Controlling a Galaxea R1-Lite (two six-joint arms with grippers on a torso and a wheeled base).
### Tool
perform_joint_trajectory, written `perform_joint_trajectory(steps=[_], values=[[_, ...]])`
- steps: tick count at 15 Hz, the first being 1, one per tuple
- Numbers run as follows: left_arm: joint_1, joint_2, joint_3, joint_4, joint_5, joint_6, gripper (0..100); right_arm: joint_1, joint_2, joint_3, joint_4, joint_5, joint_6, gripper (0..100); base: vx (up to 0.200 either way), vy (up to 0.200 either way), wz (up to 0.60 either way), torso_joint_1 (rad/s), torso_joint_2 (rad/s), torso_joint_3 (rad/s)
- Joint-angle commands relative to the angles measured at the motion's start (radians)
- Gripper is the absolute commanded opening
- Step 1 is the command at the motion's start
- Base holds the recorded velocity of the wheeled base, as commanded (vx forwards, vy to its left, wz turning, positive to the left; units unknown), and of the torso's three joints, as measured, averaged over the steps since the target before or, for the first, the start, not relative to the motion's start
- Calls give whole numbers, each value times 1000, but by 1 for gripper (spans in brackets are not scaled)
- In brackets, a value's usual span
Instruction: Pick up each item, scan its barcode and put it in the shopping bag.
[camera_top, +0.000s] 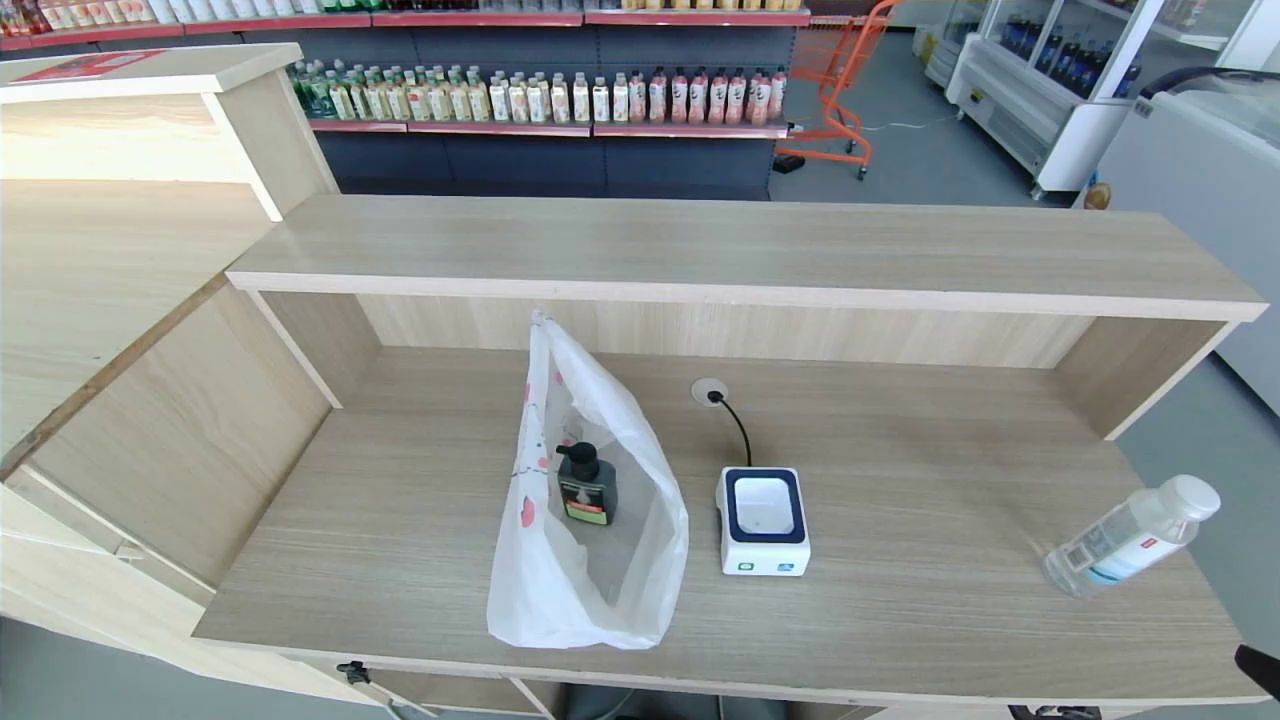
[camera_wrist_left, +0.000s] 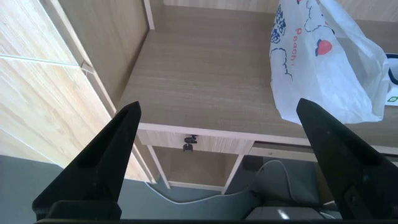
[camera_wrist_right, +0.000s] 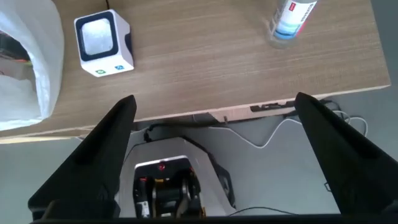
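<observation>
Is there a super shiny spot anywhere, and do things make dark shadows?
Head view: soft, even light; the clear bottle casts only a faint shadow on the counter, and the inside of the shopping bag looks grey. Right wrist view: the scanner window has a pale sheen, no hard glare.

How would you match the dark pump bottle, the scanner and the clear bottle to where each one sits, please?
Things:
1. dark pump bottle
2. scanner
3. clear bottle

Places:
A. near the right end of the counter
B. inside the shopping bag
C. mid-counter, just right of the bag

Pairs: 1-B, 2-C, 3-A.
</observation>
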Motion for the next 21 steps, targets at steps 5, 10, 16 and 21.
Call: perform_joint_trajectory(steps=[5,10,16,21], values=[[0,0,0,1,0,4,100,-1,-3,-4,14,0,14,100,0,-80,0,-2,1,3],[0,0,0,1,1,10,100,-35,-1,-32,60,0,43,100,0,-200,0,7,6,4],[0,0,0,1,1,11,100,-35,8,-55,80,0,50,100,0,-200,0,4,2,6],[0,0,0,1,0,11,100,-35,-3,-69,116,2,50,100,0,-200,0,0,4,3]])
